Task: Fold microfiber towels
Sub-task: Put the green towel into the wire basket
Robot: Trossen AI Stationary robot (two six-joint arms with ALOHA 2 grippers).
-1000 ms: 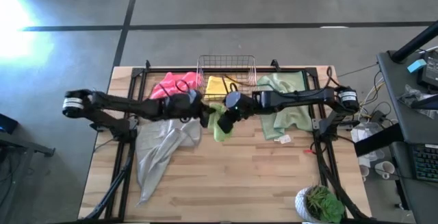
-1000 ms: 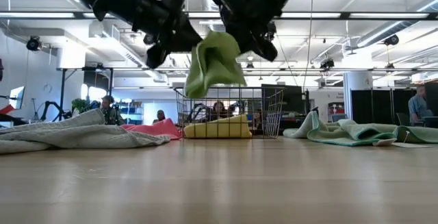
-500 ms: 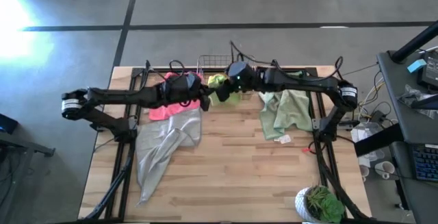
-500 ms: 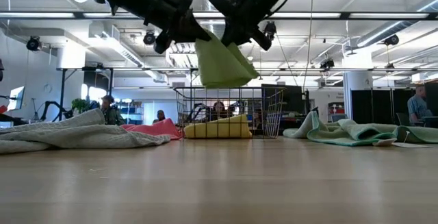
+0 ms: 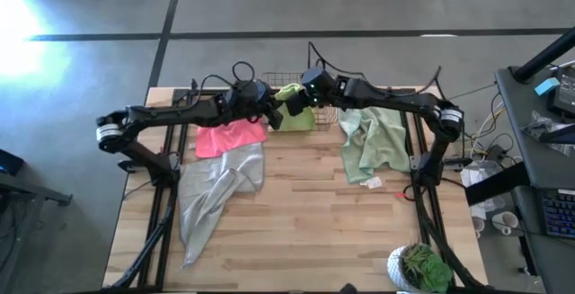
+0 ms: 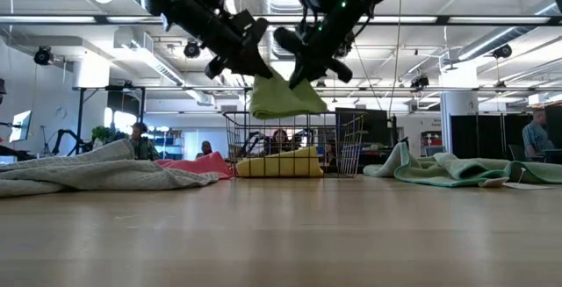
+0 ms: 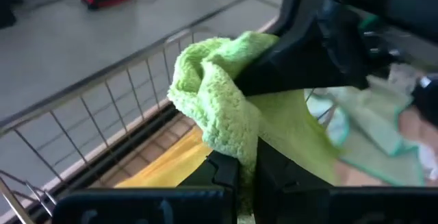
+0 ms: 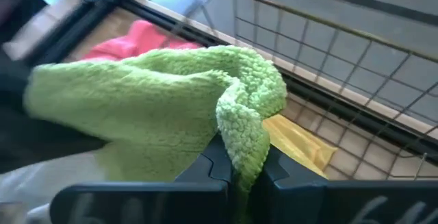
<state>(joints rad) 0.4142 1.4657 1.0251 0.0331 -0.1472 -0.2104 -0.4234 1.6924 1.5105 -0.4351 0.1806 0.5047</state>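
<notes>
The lime green towel [image 6: 283, 101] hangs folded in the air between my two grippers, above the copper wire basket [image 6: 347, 151] at the table's far edge. My left gripper [image 6: 256, 66] is shut on its left upper end and my right gripper [image 6: 295, 75] on its right upper end. A yellow towel [image 6: 279, 164] lies in the basket. The pink towel [image 5: 230, 137] and the grey towel [image 5: 211, 195] lie on the table's left half. The sage green towel [image 5: 373, 141] lies bunched on the right. My left gripper pinches a bunched fold [image 7: 233, 138] at the lime towel's upper edge between its two fingers, slanting down toward the far edge. The towel is lifted clear and hangs slack. My right gripper pinches another thick fold [image 8: 243, 148] of the same towel between its fingers, also slanting down. The cloth droops beside it over the basket.
A potted plant [image 5: 418, 267] stands at the near right corner and a small white tag [image 5: 374, 182] lies by the sage towel. The bare wooden table top [image 5: 305, 231] in the middle and near half gives free room.
Both grippers have carried the lime towel from the table's middle toward the far edge and slightly up, until it hangs over the basket. Both have stayed shut on it. The towel now hangs shorter and less bunched.
</notes>
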